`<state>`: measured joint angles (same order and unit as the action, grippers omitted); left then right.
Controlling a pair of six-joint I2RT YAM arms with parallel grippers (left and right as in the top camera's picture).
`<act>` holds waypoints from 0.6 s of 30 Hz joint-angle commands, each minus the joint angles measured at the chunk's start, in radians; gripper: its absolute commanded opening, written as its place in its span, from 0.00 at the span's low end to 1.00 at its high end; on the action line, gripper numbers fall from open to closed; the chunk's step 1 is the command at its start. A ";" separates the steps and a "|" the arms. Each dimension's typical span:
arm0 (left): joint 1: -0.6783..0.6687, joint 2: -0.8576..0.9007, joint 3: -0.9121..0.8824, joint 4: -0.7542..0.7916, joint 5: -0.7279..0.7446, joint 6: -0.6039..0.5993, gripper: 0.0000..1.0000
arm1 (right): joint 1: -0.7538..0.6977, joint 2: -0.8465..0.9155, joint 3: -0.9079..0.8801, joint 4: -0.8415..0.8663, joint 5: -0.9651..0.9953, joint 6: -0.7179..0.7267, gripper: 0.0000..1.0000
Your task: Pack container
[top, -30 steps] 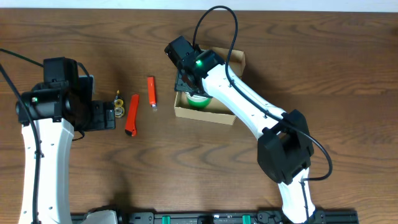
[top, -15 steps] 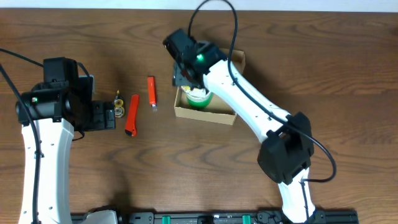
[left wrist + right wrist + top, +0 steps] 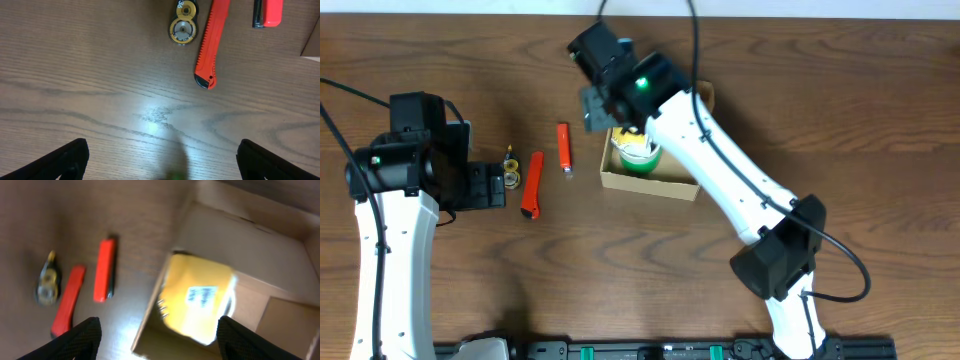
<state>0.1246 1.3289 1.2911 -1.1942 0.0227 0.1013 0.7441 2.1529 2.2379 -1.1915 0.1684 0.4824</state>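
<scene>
Looking through the right wrist camera, I see the right claw [image 3: 160,322] spread wide with nothing between its fingers. Only the two dark tips show, at the bottom corners, and the whole picture is blurred. Under it sits the container [image 3: 280,265], a tan cardboard box open at the top and cut off by the frame on the right. Inside lies a yellow item [image 3: 200,297] with a small white label whose print I cannot read. From overhead the same spot shows yellow and green, and the right arm [image 3: 720,190] covers part of it, so I cannot tell what it is. The arm also hides much of the box's far side, while the front wall is plain to see. The box stands on the bench [image 3: 880,120] near the middle, to the right of the loose items.

Left of the box and apart from it lie a short red stick-like item [image 3: 563,147], then an orange-red utility knife [image 3: 531,186], then a small yellow and black round-faced thing [image 3: 510,172] just beside the knife. Its details are too small to make out. The left claw [image 3: 162,145] is also spread and empty, over bare wood short of the knife. Its camera crops the red item at the top edge, and only a corner of the box shows at the far right
</scene>
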 commanded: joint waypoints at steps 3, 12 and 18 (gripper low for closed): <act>0.006 0.007 0.019 -0.002 0.000 -0.012 0.95 | 0.097 -0.004 0.014 -0.006 -0.015 -0.223 0.76; 0.006 0.007 0.019 -0.003 0.000 -0.012 0.95 | 0.128 -0.004 0.012 -0.041 -0.010 -0.252 0.76; 0.006 0.007 0.019 -0.003 0.000 -0.012 0.95 | 0.118 -0.004 0.012 -0.063 0.038 -0.256 0.77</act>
<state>0.1246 1.3289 1.2911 -1.1942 0.0227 0.1013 0.8772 2.1529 2.2379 -1.2495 0.1730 0.2501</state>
